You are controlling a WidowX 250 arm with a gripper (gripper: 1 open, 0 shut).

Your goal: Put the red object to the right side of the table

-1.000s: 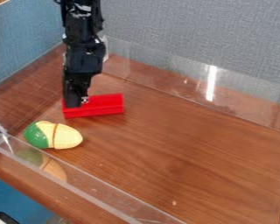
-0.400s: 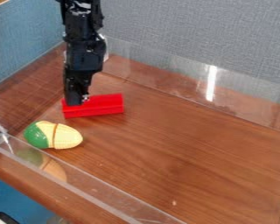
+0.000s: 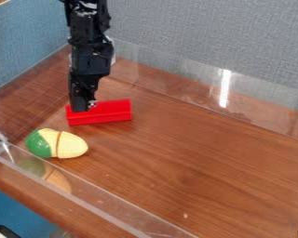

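The red object (image 3: 105,113), a small bright red block, lies flat on the table (image 3: 201,163) in its left rear part. My black gripper (image 3: 79,103) points straight down over the block's left end. Its fingers are not gripping that end, and the block still rests on the wood. The arm hides the block's far left corner.
A green-and-yellow egg-shaped toy (image 3: 56,144) lies near the front left, just in front of the block. Low clear acrylic walls (image 3: 245,93) edge the tabletop on all sides. Bare wood stretches from the block to the right wall.
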